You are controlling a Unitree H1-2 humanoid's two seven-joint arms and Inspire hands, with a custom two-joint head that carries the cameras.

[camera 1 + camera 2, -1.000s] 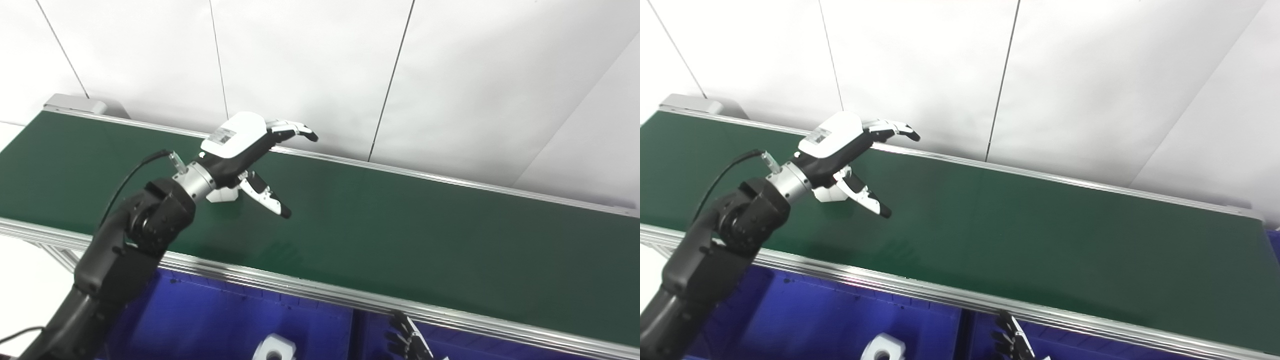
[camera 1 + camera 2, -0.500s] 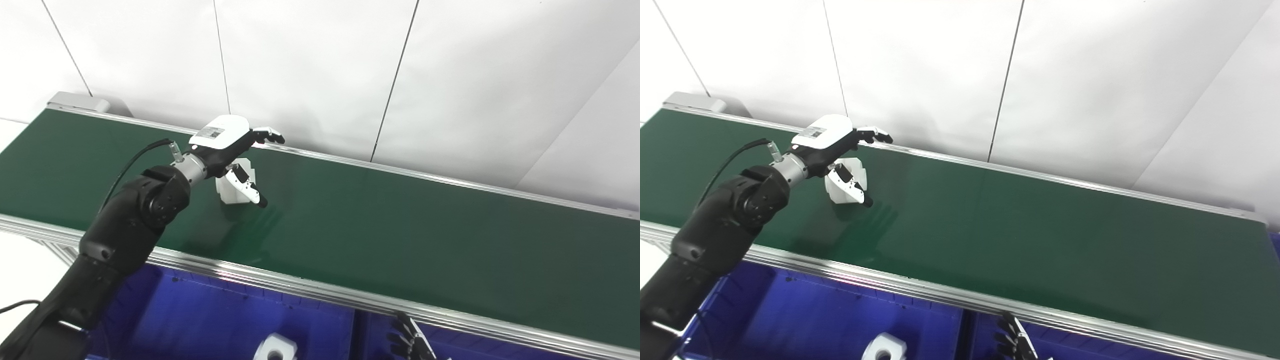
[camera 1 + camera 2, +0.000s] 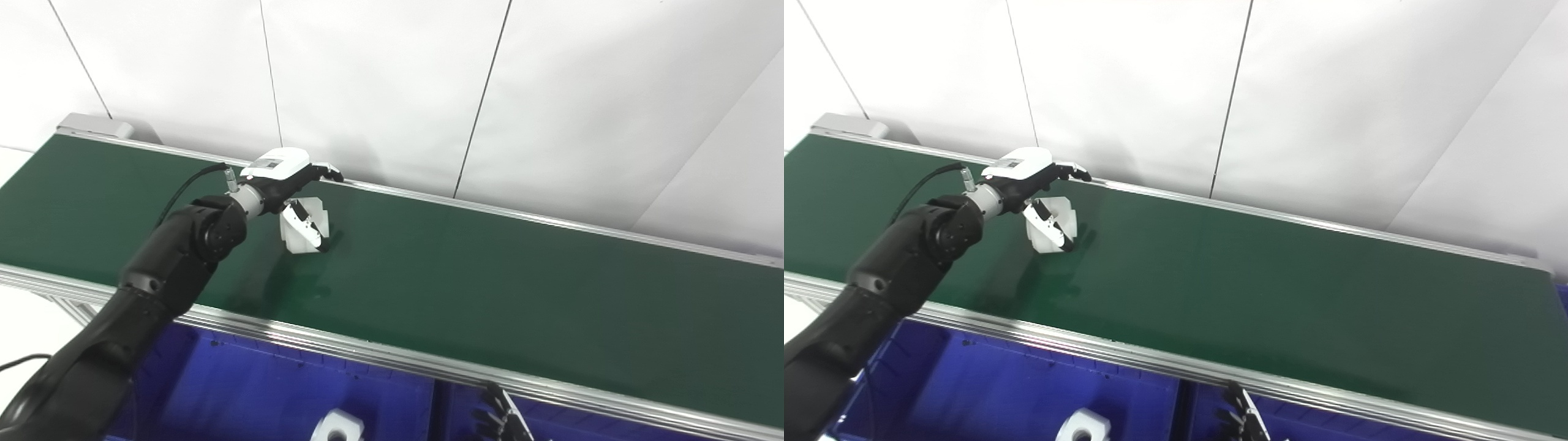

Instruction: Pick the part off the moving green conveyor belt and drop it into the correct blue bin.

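Observation:
A white plastic part (image 3: 304, 228) lies on the green conveyor belt (image 3: 490, 288) near its far rail, left of centre; it also shows in the right eye view (image 3: 1051, 231). My left hand (image 3: 288, 184) reaches over it from the left. The fingers stretch above the part toward the far rail and the thumb hangs down against the part's front side. The hand is open around the part and does not lift it. Of my right hand (image 3: 502, 418) only the dark fingertips show at the bottom edge, over the bins.
Blue bins (image 3: 257, 392) stand below the belt's near aluminium rail (image 3: 367, 352), split by a divider (image 3: 438, 410). The left bin holds another white part (image 3: 334, 427). A white panelled wall rises behind the belt. A grey end housing (image 3: 92, 125) sits at the belt's far left.
My left hand has dropped down and moved toward the far rail, coming over the part. The part has ridden rightward on the belt under the hand. The right hand has not moved.

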